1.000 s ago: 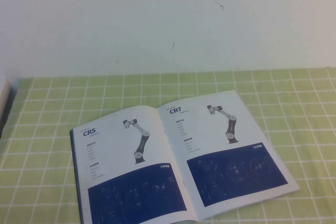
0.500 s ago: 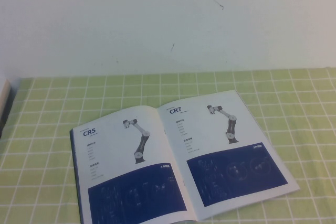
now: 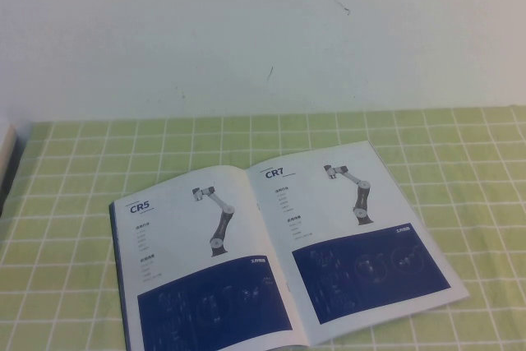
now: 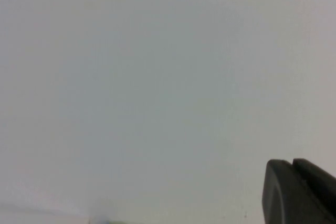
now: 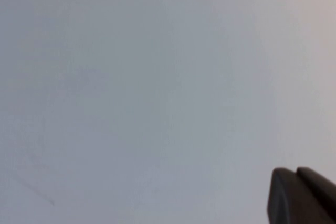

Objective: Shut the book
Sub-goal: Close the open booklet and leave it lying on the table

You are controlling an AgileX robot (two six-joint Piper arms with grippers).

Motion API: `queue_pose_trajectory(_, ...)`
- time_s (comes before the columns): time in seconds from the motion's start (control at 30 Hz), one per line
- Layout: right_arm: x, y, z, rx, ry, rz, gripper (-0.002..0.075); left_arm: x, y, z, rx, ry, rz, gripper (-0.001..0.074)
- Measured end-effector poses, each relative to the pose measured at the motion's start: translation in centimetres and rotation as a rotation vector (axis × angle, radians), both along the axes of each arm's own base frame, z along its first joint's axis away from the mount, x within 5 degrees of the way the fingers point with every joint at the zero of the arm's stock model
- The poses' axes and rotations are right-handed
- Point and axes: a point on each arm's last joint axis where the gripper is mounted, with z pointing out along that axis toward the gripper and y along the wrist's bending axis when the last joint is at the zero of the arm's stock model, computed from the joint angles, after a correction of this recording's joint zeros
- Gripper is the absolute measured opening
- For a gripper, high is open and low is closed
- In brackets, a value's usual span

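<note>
An open book [image 3: 279, 248] lies flat on the green checked tablecloth [image 3: 460, 145], near the front middle of the table. Its left page shows "CR5" and its right page "CR7", each with a robot-arm picture above a dark blue panel. Neither arm appears in the high view. In the left wrist view, the left gripper [image 4: 292, 162] shows only as two dark tips pressed together in front of a blank white wall. The right gripper [image 5: 295, 170] looks the same in the right wrist view, shut on nothing. The book is in neither wrist view.
A white wall [image 3: 263, 30] rises behind the table's far edge. A pale object [image 3: 5, 154] stands at the table's far left edge. Bare cloth surrounds the book on the left, right and far sides.
</note>
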Motion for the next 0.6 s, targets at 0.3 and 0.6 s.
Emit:
queue_pose_trajectory(0.3, 3.3, 1.3, 4.5, -0.193, 0.665, 0.170, -0.0003, 4.1, -0.5, 4.4, 0.069, 0.566, -0.057, -0.0003)
queue_pose_trajectory(0.6, 13.0, 3.6, 4.2, -0.307, 0.928, 0.627, -0.0003, 12.3, -2.8, 2.5, 0.108, 0.973, -0.350, -0.0003)
